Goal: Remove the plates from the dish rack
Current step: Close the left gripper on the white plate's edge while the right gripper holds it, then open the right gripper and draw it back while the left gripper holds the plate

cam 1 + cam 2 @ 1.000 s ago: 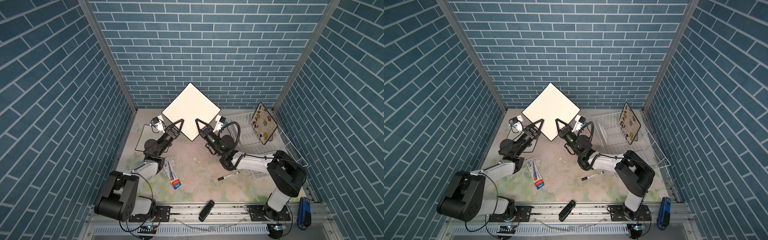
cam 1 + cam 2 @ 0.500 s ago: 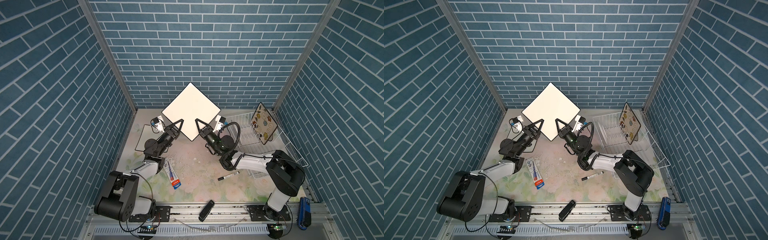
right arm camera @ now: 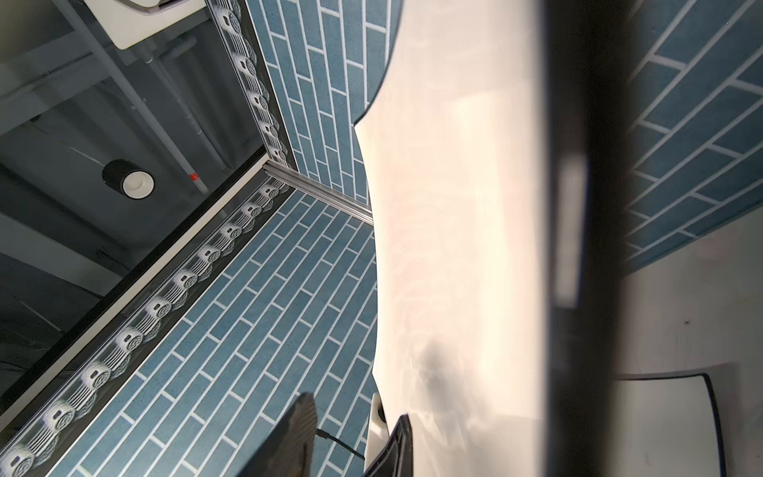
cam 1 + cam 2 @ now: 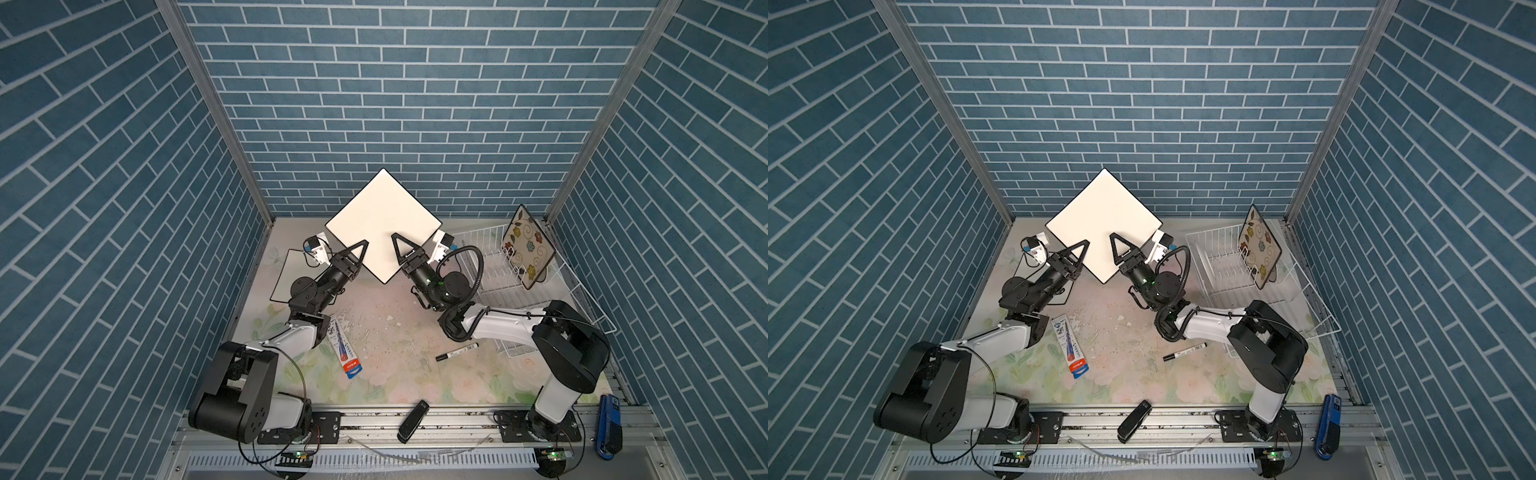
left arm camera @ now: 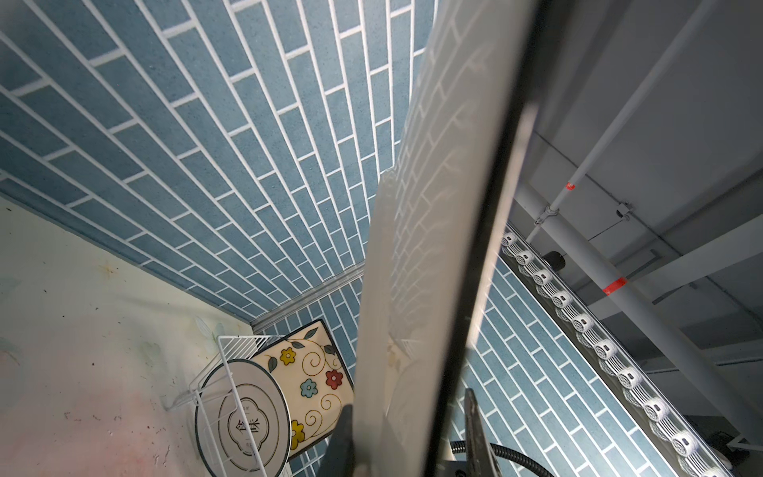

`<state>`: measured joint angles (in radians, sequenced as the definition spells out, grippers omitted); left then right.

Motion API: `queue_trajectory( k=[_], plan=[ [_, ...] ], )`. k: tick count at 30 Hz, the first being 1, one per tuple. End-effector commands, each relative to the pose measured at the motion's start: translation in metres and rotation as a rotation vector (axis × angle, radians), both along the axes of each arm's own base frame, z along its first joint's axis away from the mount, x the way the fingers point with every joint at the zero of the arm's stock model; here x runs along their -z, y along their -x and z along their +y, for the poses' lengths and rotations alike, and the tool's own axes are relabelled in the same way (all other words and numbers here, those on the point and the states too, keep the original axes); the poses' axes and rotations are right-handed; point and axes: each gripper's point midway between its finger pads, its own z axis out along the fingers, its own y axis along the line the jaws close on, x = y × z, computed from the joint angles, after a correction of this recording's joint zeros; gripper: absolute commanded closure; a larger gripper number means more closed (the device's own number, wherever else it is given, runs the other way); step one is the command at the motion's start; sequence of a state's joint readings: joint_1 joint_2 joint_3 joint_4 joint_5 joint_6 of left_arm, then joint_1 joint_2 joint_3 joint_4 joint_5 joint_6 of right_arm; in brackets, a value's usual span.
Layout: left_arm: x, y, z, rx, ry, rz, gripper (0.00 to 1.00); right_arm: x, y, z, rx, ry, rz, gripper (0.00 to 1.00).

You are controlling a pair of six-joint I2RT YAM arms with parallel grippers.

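Nothing in the top views has visibly shifted over the last second: both arms are in the same raised pose, with a plate up between them over the back of the table [image 4: 395,365]. At far left a flat white square [image 4: 286,274] with a thin dark rim lies on the table. It looks like a plate already unloaded, though I cannot be sure. Next, the left gripper [image 4: 362,246] is clamped narrow on the lower left edge of the white square plate [image 4: 382,220], which hangs corner-down in mid-air, clear of the rack. The right gripper [image 4: 397,242] sits at the plate's lower right edge. Its wrist view shows the jaws parted, one finger standing apart from the plate with wall showing in the gap, so this reads as a handover to the left arm. On the right, the dish rack [image 4: 494,276] holds the flowered plate [image 4: 528,247] upright, and the left wrist view shows the round plate [image 5: 241,419] standing just in front of it. So the airborne plate needs setting down and two plates remain.
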<state>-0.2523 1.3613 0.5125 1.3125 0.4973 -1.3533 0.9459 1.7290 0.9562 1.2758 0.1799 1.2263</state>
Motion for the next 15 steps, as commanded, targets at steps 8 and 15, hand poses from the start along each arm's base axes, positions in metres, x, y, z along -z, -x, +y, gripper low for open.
queue_trajectory(
  k=[8, 15],
  plan=[
    [-0.041, 0.015, 0.008, -0.024, 0.05, -0.141, 1.0, -0.029, 0.006, -0.021, 0.023, -0.154, -0.026, 0.21],
    [-0.047, 0.015, 0.01, -0.028, 0.071, -0.145, 1.0, -0.02, 0.004, -0.03, 0.061, -0.148, 0.002, 0.01]
  ],
)
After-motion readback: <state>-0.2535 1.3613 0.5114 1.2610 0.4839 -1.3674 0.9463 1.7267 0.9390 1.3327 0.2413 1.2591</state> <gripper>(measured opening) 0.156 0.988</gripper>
